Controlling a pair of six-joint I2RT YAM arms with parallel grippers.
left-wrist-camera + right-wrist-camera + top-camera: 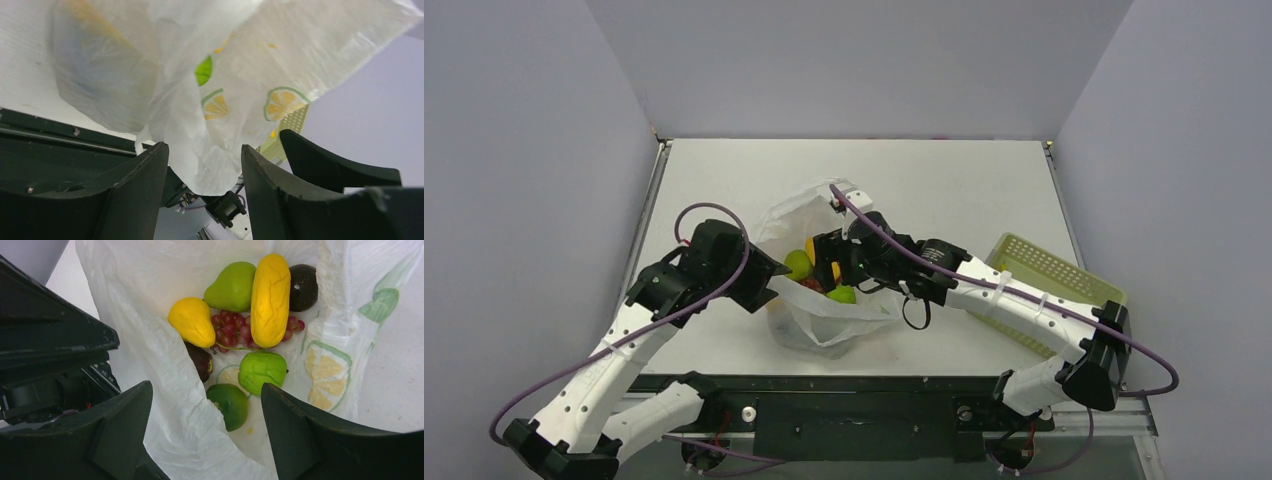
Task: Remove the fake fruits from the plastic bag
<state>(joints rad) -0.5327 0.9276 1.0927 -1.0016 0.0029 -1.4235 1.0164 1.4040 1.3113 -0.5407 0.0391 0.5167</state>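
The right pincer (205, 392) hangs wide open over the fake fruits (232, 327) in the plastic bag (150, 315), mid-desk (944, 180). The left pincer (205, 150) is wide too, with floppy bag between its jaws. The fruits look light, hard and slippery, so pinch the banana (270, 300) across its middle.

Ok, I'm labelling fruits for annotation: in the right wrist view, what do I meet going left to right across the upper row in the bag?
yellow lumpy fruit → green pear → yellow banana → dark round fruit. I skip the red grapes: they run under the banana.
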